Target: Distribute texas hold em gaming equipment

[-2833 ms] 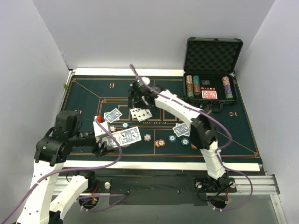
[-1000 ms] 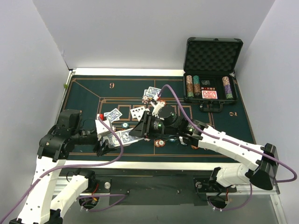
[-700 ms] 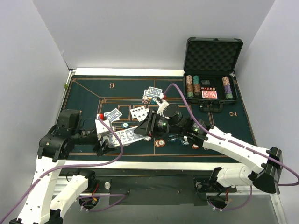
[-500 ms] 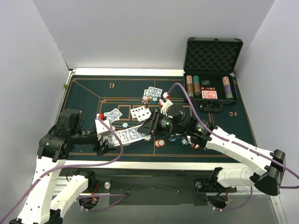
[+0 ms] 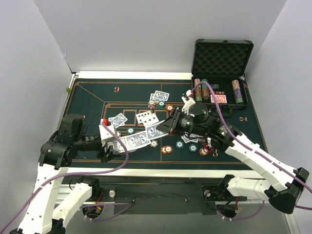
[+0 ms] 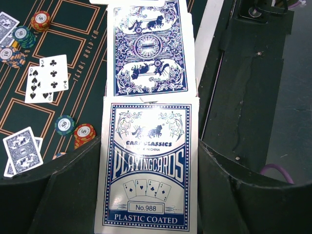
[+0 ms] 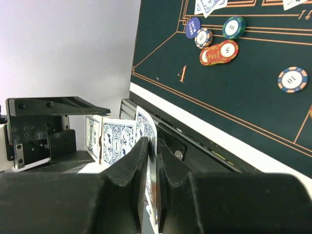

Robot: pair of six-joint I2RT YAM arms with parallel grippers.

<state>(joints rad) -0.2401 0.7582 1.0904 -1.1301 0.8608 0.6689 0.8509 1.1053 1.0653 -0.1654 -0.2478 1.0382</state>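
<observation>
- In the left wrist view we count two face-up white cards (image 6: 46,78), a nine of spades and a three of clubs. They overlap on the dark green felt mat (image 5: 87,97).
- In the right wrist view we see several round poker chips. There is one dark blue chip (image 7: 193,27), one blue-and-orange-rimmed chip (image 7: 203,37) touching it, one teal chip (image 7: 233,27), a toppled stack of orange chips (image 7: 219,52), and one orange-and-blue-rimmed chip (image 7: 292,79) set apart.
- Only the top view shows the open black foam-lined case (image 5: 222,53) at the far right. It holds rows of chips and a red-backed deck (image 5: 218,99).
- Only the left wrist view lets us read the blue-and-white playing-card box (image 6: 148,180). It stands between the fingers of the left gripper (image 6: 149,146), which press against its two long sides. A protruding patterned card (image 6: 146,53) shows beyond its far end.
- The right gripper (image 7: 152,144) is pinched almost closed on a blue-backed card (image 7: 146,124), seen edge-on between both fingers (image 7: 129,165). The card is held above the mat, at the end of the cards drawn out of the box. We cannot tell whether the fingers hold one card or several.
</observation>
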